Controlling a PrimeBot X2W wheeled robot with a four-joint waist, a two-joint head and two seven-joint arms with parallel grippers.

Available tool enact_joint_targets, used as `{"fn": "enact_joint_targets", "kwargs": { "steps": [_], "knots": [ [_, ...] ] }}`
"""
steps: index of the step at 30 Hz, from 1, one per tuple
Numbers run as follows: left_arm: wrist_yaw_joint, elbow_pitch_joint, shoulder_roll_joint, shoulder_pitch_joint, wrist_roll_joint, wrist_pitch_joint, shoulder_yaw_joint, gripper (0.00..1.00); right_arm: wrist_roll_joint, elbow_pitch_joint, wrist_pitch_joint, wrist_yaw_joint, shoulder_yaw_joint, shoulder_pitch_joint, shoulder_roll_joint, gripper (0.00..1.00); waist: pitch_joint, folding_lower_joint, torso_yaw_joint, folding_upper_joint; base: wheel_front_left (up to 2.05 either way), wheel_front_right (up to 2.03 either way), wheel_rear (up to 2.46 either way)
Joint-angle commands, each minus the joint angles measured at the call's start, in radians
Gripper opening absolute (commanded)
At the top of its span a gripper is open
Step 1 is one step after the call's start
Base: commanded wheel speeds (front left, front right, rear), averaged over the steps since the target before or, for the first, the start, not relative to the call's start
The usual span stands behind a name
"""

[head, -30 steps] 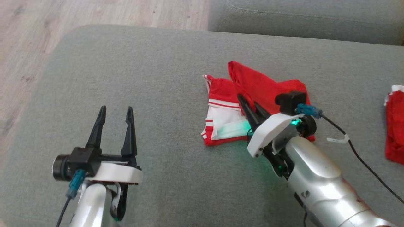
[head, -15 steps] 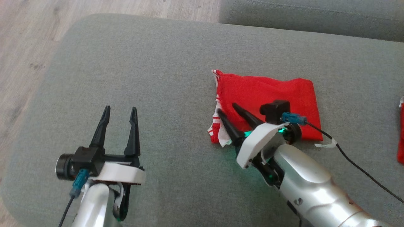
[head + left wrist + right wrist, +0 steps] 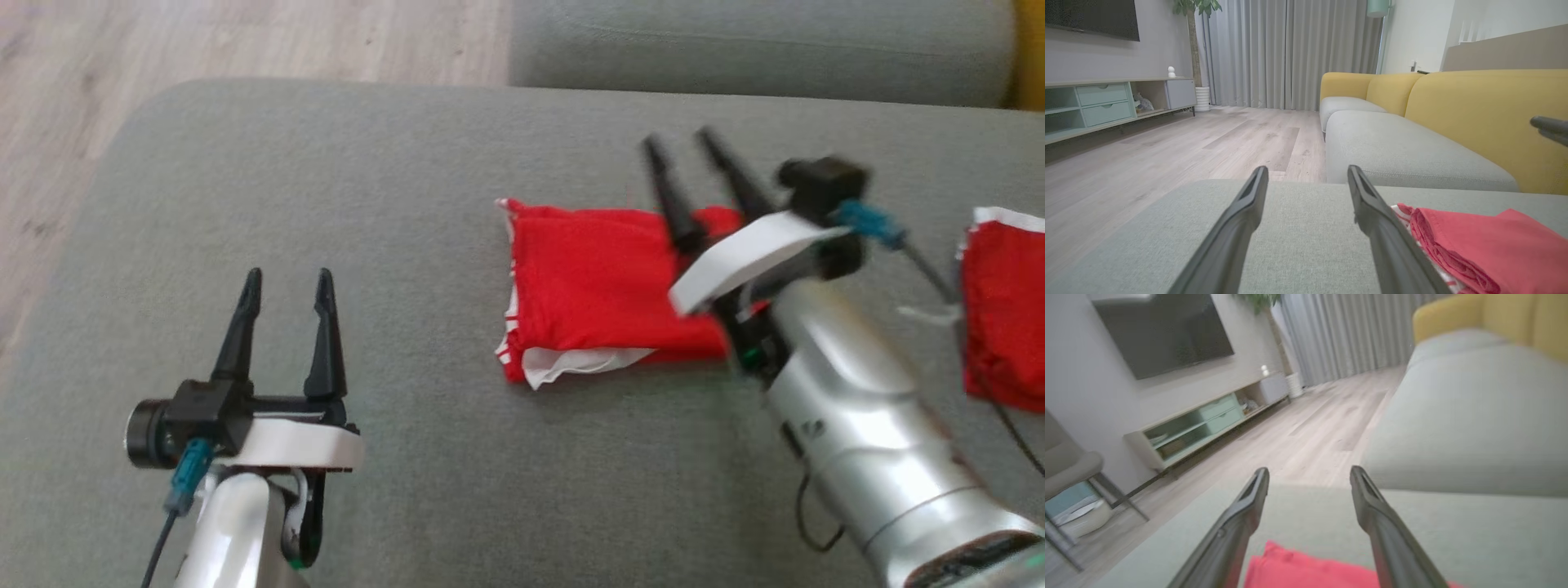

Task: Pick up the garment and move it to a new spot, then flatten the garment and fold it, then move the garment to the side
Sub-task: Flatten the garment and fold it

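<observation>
Folded red-and-white fabric garment (image 3: 596, 286) lies on grey upholstered cushion (image 3: 367, 204). Right pincer (image 3: 678, 139), blurred, apparently above garment: open, empty. Left pincer (image 3: 288, 278), well apart from garment: open.

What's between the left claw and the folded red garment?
Nothing but bare grey cushion: in the head view the left claw stands open, apart from the red garment.
</observation>
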Motion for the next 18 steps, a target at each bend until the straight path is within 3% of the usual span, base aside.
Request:
{"fn": "enact_joint_targets", "kwargs": {
  "steps": [1,3,4,5,7,11,18],
  "knots": [
    [0.005,-0.039,0.005,-0.016,-0.004,-0.009,0.038,1.0,-0.053,-0.04,-0.013,-0.001,-0.04,-0.016,0.014,1.0,-0.011,0.0,-0.02,0.0,0.0,0.0,0.0],
    [0.006,-0.047,0.005,-0.01,-0.005,-0.009,0.041,1.0,-0.163,-0.08,-0.013,-0.001,-0.157,0.024,0.014,1.0,-0.014,0.0,-0.034,0.0,0.0,0.0,0.0],
    [0.006,-0.053,0.005,-0.005,-0.004,-0.009,0.041,1.0,-0.275,-0.139,-0.013,-0.001,-0.267,0.085,0.014,1.0,-0.017,0.0,-0.045,0.0,0.0,0.0,0.0],
    [0.006,-0.053,0.005,-0.005,-0.004,-0.009,0.041,1.0,-0.275,-0.139,-0.013,-0.001,-0.267,0.085,0.014,1.0,-0.017,0.0,-0.045,0.0,0.0,0.0,0.0],
    [0.007,-0.058,0.005,0.001,-0.005,-0.009,0.042,1.0,-0.39,-0.246,-0.013,-0.001,-0.381,0.199,0.014,1.0,-0.021,0.0,-0.059,0.0,0.0,0.0,0.0],
    [0.008,-0.061,0.005,0.01,-0.008,-0.009,0.044,1.0,-0.473,-0.365,-0.014,-0.001,-0.457,0.344,0.014,1.0,-0.023,0.0,-0.074,0.0,0.0,0.0,0.0],
    [0.013,-0.062,0.005,0.034,-0.017,-0.009,0.052,1.0,-0.48,-0.481,-0.014,-0.001,-0.498,0.488,0.014,1.0,-0.019,0.0,-0.098,0.0,0.0,0.0,0.0]
  ]
}}
